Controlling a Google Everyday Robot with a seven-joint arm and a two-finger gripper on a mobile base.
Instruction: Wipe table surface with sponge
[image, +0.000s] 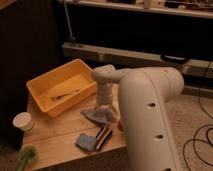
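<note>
A small wooden table (55, 132) stands in the lower left. A blue-grey sponge (98, 116) lies near its right edge. My gripper (104, 108) points straight down from the white wrist and hovers just over this sponge. A second blue pad (85, 141) lies near the table's front edge, beside a dark striped object (104, 136). My large white arm (150, 115) fills the right foreground and hides the table's right edge.
A yellow bin (61, 86) holding a utensil stands at the back of the table. A white cup (23, 121) is at the left edge and a green object (26, 157) at the front left corner. A shelf unit (125, 52) and cables (197, 137) lie behind and to the right.
</note>
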